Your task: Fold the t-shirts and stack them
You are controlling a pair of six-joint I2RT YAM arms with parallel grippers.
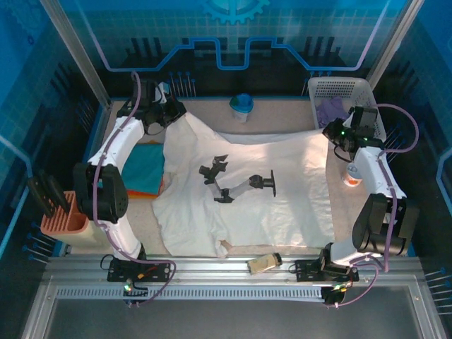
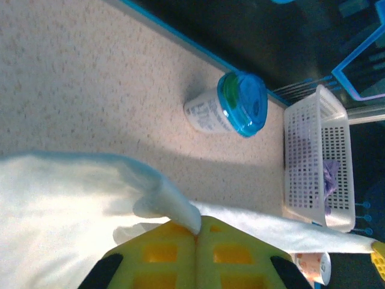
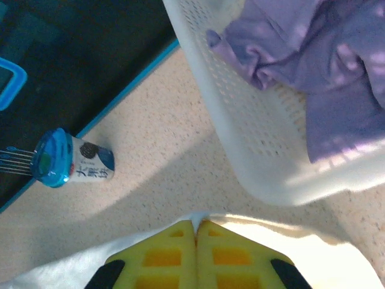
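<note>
While my left gripper (image 1: 164,113) and right gripper (image 1: 337,134) pinched far corners of the white t-shirt (image 1: 247,191), its far side was held up off the table (image 1: 345,212), top view | left wrist: jaws clamped on cloth; cup (image 2: 228,108) label unreadable | right wrist: jaws clamped on hem; purple t-shirt (image 3: 325,72) in basket (image 3: 252,156)

white t-shirt (image 1: 282,212), teal t-shirt (image 1: 145,164), pale purple t-shirt (image 3: 337,72), white lattice basket (image 3: 252,138), speckly beige desk (image 2: 90,78), blue-lidded cup (image 2: 231,105).

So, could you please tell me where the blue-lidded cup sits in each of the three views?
Top external: the blue-lidded cup stands at the far edge, centre, left of the white basket.
Left wrist: cup upper centre, basket right.
Right wrist: cup at left, basket upper right.
Shared landmark: the basket.
</note>
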